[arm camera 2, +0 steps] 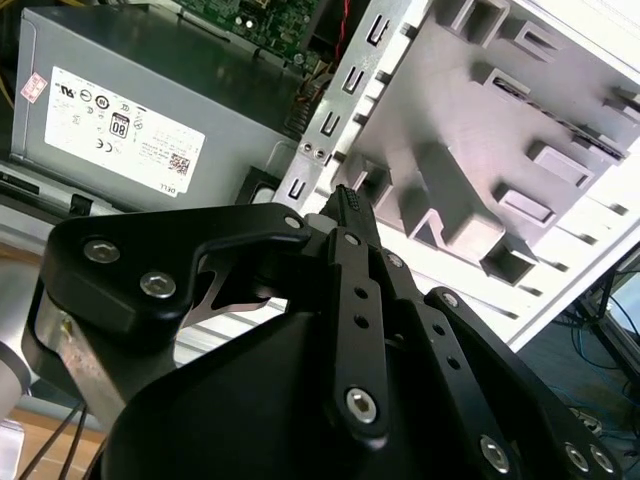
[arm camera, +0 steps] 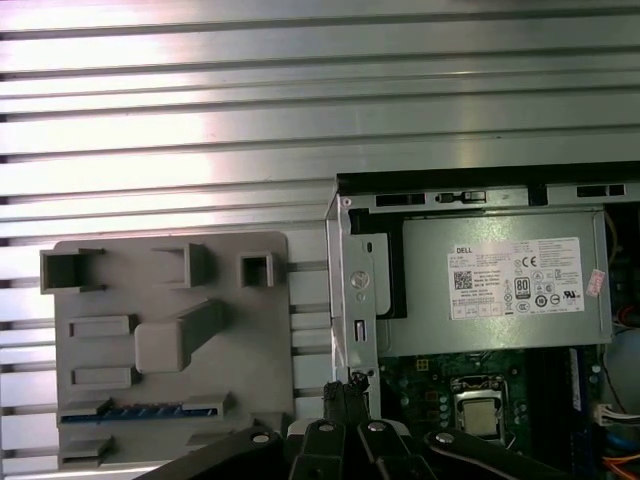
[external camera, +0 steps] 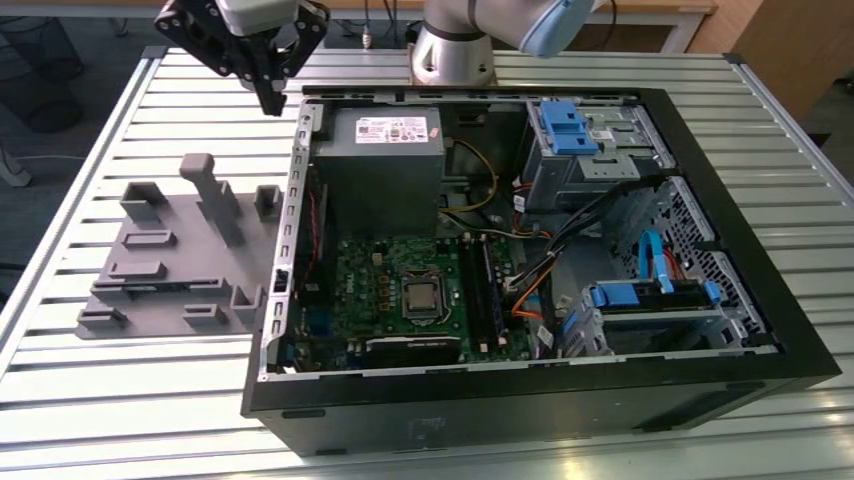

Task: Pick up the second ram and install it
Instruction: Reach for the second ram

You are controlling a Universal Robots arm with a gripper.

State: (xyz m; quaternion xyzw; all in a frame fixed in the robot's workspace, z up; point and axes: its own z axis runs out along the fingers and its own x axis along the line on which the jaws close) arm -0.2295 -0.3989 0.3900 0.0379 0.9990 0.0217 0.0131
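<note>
Pick-up looks barely begun: the black two-fingered gripper (external camera: 274, 97), fingertips pressed together on nothing, hangs by the open black computer case's (external camera: 534, 405) rim. The second ram (arm camera: 140, 411), a thin blue-green memory stick, sits edge-up in the grey plastic fixture plate (arm camera: 265, 330) nearby. Grasping it likely calls for parted fingers squared to its length.
</note>
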